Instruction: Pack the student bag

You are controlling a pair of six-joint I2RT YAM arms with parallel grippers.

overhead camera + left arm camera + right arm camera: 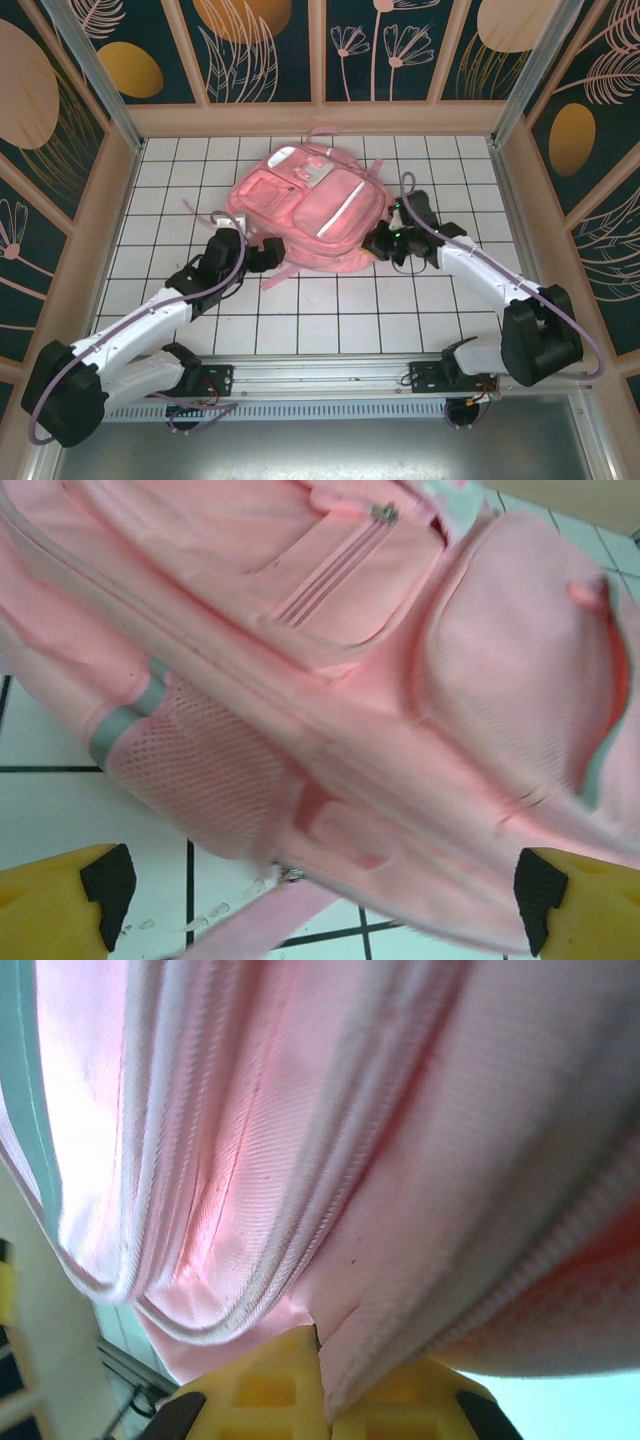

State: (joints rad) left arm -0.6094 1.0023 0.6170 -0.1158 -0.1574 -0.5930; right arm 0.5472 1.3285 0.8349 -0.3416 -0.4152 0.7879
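Yellow fingers (262, 1385) of the right gripper (318, 1345) sit at the bottom of that wrist cam, clamped shut on a fold of the student bag (310, 205), so pink fabric is pinched between them. From the top cam I've got the bag lying on the white tiled table (330, 310), upper middle of the frame, with one arm at each side. The left gripper (262, 255) is just beside its lower-left corner, jaws spread wide with nothing in them. On the left wrist cam, the mesh side pocket (190, 770) and a pink strap (260, 925) are right ahead.
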